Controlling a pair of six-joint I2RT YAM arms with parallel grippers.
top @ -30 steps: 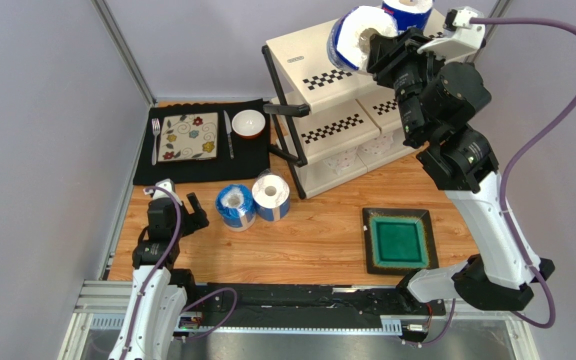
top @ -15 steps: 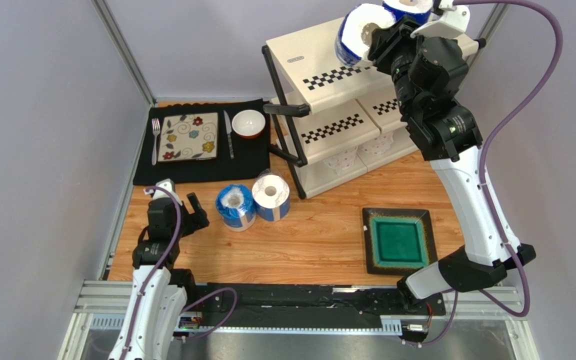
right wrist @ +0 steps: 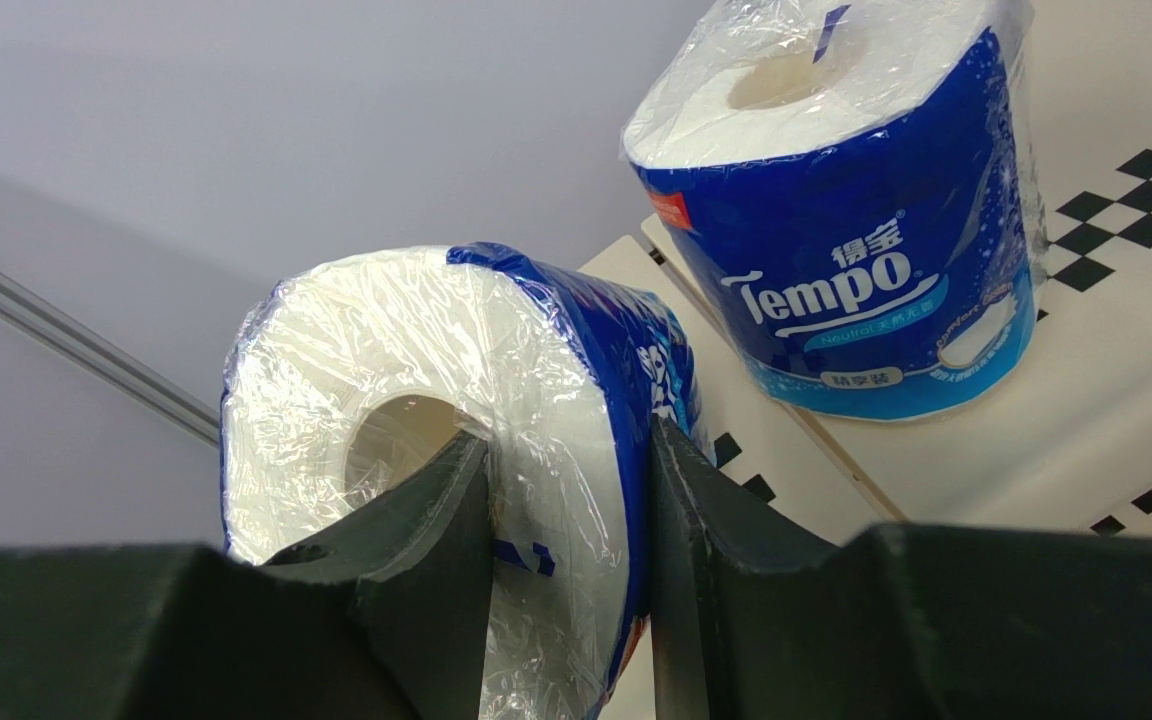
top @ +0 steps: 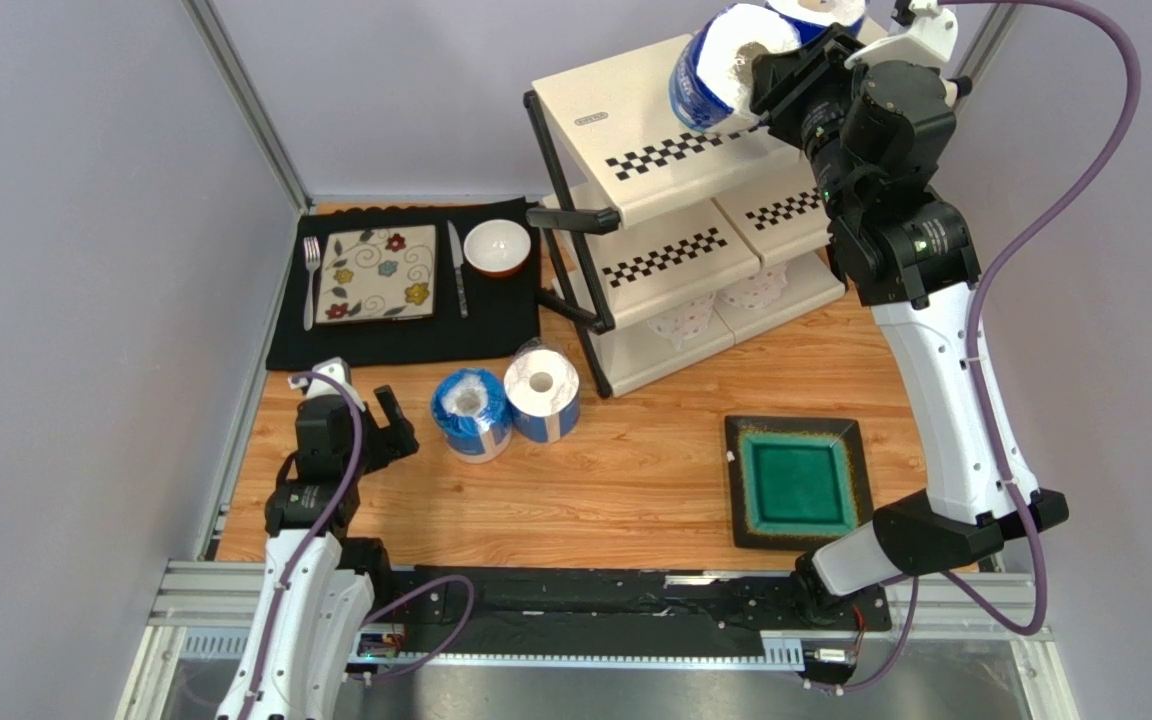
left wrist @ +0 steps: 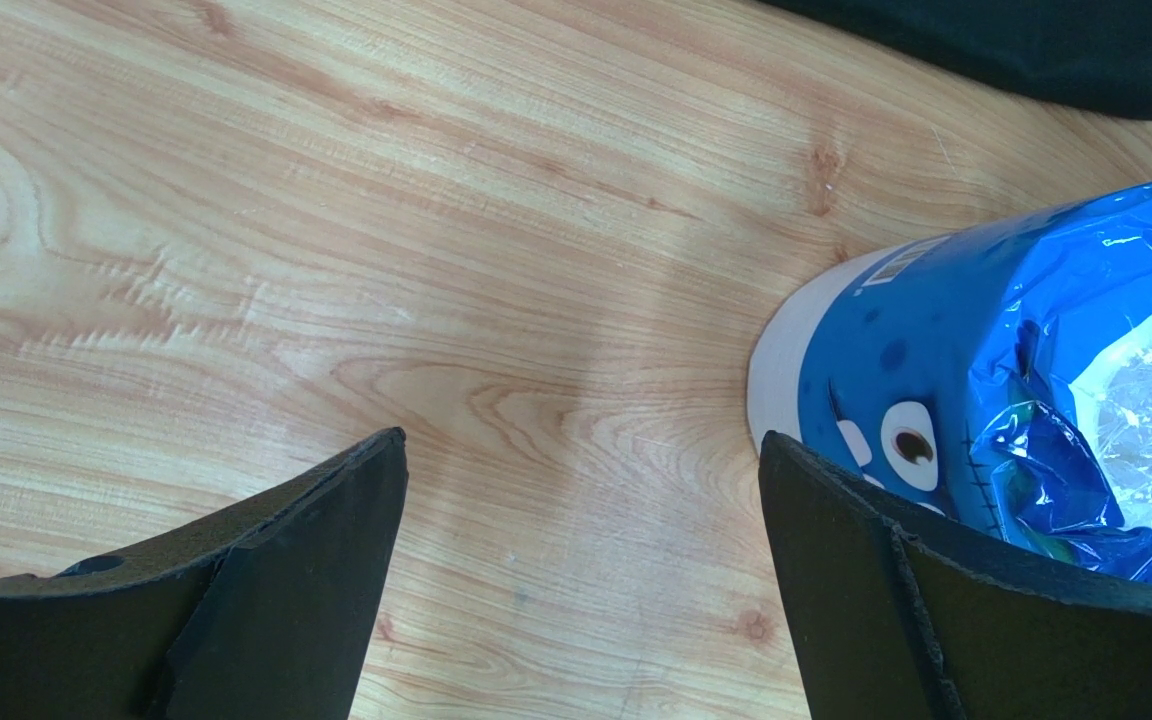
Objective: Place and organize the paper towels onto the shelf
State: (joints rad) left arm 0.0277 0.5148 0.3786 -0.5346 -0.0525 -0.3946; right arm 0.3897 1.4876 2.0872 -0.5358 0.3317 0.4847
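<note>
Up at the one o'clock corner of the worktop [top: 657, 480], the right gripper [right wrist: 567, 495] has its fingers [right wrist: 455, 525] clenched on the wall of a carried roll [right wrist: 342, 375]. One finger is inside the hollow core and the other is pressed on the blue wrapper outside. The roll lies on its side in the air, its open end facing back along the arm, over the top panel of the shelf [top: 642, 113]. I cannot tell whether it touches the panel. Just beyond it, at about two o'clock from the fingers, a standing roll [right wrist: 838, 225] in the same Tempo wrapper sits upright on that panel.

Paper like this should be light and soft, so it will dent before it slips. The film looks slick and crinkly, which makes the core wall the sensible place to pinch. Held off-centre like that, the roll may swing about the fingers, and laid on its side it could run off the panel. Tipping it onto a flat end beside its neighbour looks safer.

Out at nine o'clock on the worktop, the left gripper [left wrist: 575, 555] rests low with its fingers spread and nothing between them. Beside them stand a blue-topped roll [top: 473, 416] and, touching it, a white-topped roll [top: 542, 393].
</note>
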